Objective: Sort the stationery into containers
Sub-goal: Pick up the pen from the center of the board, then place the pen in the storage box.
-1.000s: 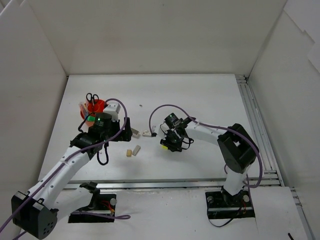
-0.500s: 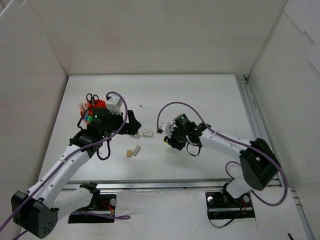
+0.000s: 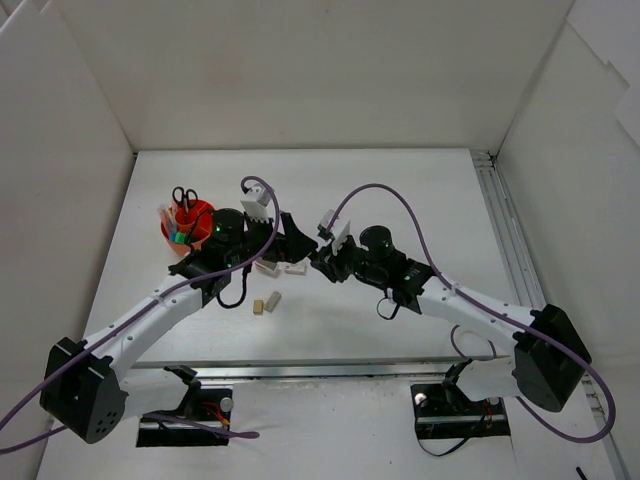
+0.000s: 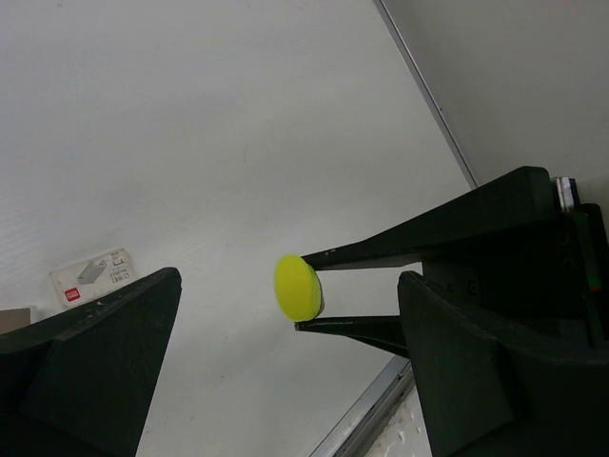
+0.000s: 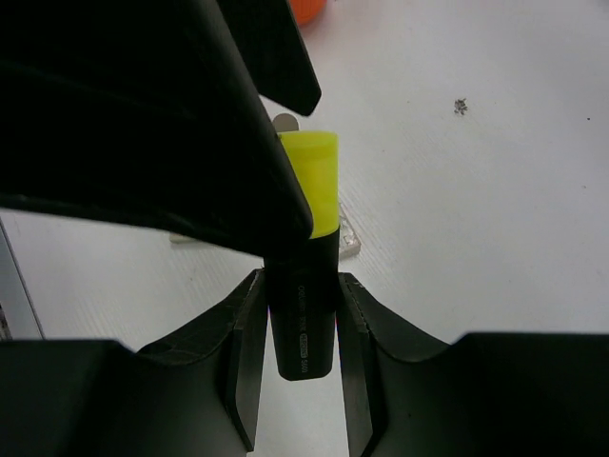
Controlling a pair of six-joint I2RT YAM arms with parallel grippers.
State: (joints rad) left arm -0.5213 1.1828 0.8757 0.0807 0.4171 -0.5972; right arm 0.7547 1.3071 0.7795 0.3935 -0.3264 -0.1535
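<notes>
The right end effector [image 5: 300,278], clamped on a yellow-capped black plastic highlighter [image 5: 314,181], has swung left into the wide-open left end effector [image 4: 290,286]; a handover looks imminent.

Material and finish findings: table, tooling, stationery.
The table [image 3: 400,190] is white and matt, finely grained when seen close up; the rail [image 3: 506,240] along its right edge looks like ribbed bare metal. The highlighter [image 5: 303,324] has a smooth black plastic barrel with a faint sheen and a yellow satin plastic cap. The fingers of the right gripper [image 5: 303,286] and the left gripper [image 3: 300,245] look like matt black moulded plastic. The holder [image 3: 197,212] is glossy orange-red plastic. The arm shells are smooth and white. The erasers [image 3: 258,308] appear dull beige. The small white piece [image 4: 93,275] carries a printed label that looks like paper.
</notes>
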